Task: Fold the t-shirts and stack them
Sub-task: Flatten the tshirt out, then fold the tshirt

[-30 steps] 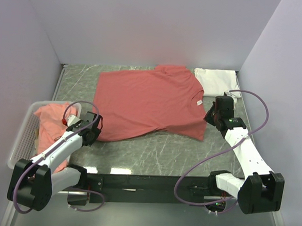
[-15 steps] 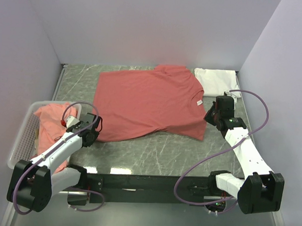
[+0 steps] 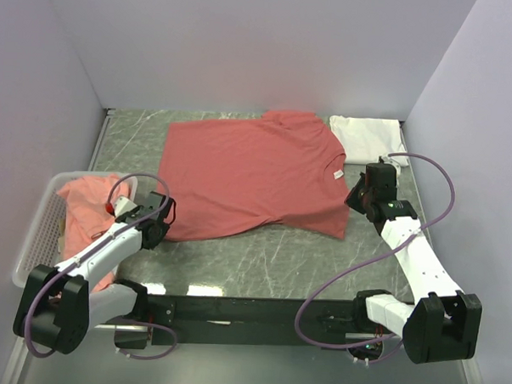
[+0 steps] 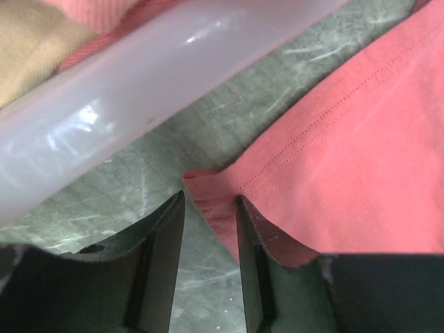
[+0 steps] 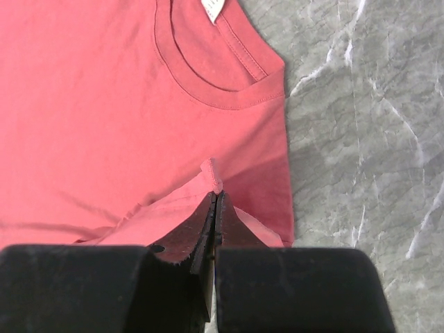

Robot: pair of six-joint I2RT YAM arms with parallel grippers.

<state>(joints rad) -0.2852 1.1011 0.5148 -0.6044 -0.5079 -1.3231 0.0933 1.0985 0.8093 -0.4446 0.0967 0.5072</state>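
A coral-red t-shirt (image 3: 253, 171) lies spread flat on the marble table, its white neck label (image 3: 333, 173) toward the right. My left gripper (image 3: 158, 224) sits at its near left hem corner. In the left wrist view that corner (image 4: 208, 191) lies between the tips of the left gripper (image 4: 210, 202), whose jaws stand apart with table showing between them. My right gripper (image 3: 356, 199) is at the shirt's right edge. The right wrist view shows the right gripper (image 5: 216, 195) shut on a pinched-up fold of the red t-shirt (image 5: 90, 104). A folded white t-shirt (image 3: 366, 136) rests at the back right.
A white mesh basket (image 3: 35, 233) stands at the left table edge with more salmon t-shirts (image 3: 85, 206) in it. Its translucent rim (image 4: 139, 90) passes close above the left fingers. Grey walls enclose the table on three sides.
The left gripper's jaws have narrowed around the shirt's hem corner and the left arm has shifted slightly. The right gripper keeps its pinch and has not moved.
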